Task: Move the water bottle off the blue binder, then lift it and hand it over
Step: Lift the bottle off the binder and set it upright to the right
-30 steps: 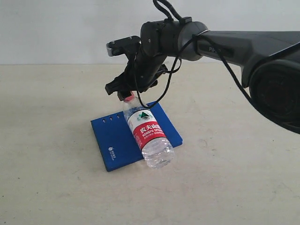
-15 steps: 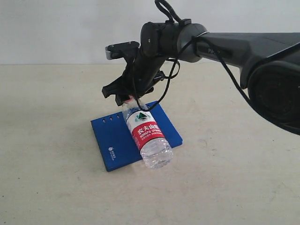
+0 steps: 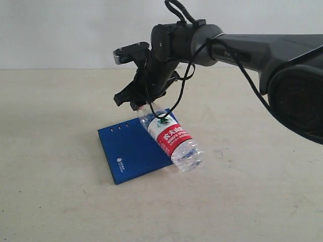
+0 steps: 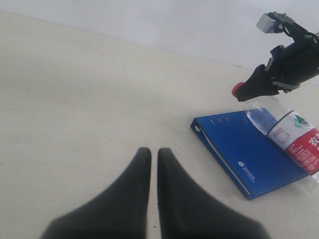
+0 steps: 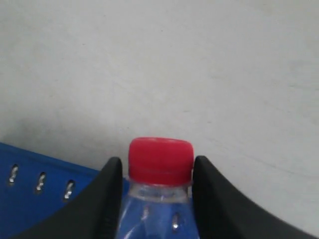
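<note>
The water bottle, clear with a red cap and red-and-white label, hangs tilted from its neck. Its base is out past the right edge of the blue binder, low over the table. My right gripper is shut on the bottle's neck just below the red cap, a black finger on each side. The bottle and binder also show in the left wrist view. My left gripper is shut with nothing held, over bare table well apart from the binder.
A pale beige tabletop spreads all around the binder. A white wall stands behind the table. A black cable loops down from the right arm next to the bottle's neck.
The right gripper has swung the bottle: its base moved right, from over the binder's front right corner to beyond the binder's right edge. The bottle now leans flatter.
</note>
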Motion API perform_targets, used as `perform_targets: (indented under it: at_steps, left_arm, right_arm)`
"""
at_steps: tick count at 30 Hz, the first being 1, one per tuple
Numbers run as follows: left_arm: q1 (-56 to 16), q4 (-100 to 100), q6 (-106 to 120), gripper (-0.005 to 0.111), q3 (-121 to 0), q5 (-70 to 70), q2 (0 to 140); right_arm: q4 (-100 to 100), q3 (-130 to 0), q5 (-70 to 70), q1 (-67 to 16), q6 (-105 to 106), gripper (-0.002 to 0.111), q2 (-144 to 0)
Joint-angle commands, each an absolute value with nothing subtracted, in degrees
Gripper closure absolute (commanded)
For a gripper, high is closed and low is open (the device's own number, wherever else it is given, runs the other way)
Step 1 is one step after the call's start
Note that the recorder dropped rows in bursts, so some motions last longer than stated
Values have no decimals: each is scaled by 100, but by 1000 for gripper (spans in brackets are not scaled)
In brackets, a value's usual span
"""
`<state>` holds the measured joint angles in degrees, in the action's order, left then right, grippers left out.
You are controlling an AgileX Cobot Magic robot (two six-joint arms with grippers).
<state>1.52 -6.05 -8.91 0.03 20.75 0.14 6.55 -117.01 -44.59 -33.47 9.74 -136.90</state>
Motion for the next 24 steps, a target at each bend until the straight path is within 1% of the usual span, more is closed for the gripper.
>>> perform_targets:
  at_steps: [1, 4, 11, 24]
  left_arm:
    - [125, -651, -934, 102, 0, 2077, 0]
    - [125, -651, -934, 102, 0, 2077, 0]
    - [125, -651, -934, 102, 0, 2077, 0]
    - [126, -651, -934, 102, 0, 2087, 0]
  right_arm:
    - [-231, -11740, -4211, -3166, 640, 108, -13270]
    - [-456, -11740, -3929, -2947, 189, 108, -12986]
    - [-516, -11726, -3494, -2530, 324, 108, -12386]
    - [-845, -11726, -3486, -2507, 488, 108, -12293]
